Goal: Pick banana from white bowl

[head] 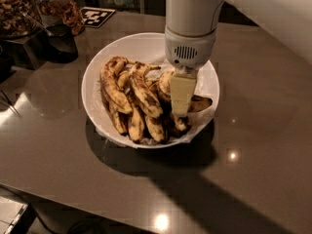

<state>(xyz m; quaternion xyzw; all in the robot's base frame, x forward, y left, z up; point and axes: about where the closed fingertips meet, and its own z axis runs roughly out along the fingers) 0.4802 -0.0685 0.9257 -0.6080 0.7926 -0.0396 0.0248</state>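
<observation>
The white bowl [146, 45] stands on the dark table, lined with white paper and holding several overripe bananas. A long, strongly curved banana [113, 86], yellow with brown-black blotches, lies at the left of the pile. Another long mottled banana [145, 94] lies beside it in the middle. Shorter, darker bananas [197, 103] lie at the right. My gripper [180, 112] reaches straight down into the right side of the bowl, among the right-hand bananas and apart from the long curved one. Its body hides the bananas under it.
A dark container [58, 40] and jars of nuts [14, 9] stand at the back left. A black-and-white marker tag [96, 16] lies behind the bowl. The table's front edge [58, 201] runs across the lower left.
</observation>
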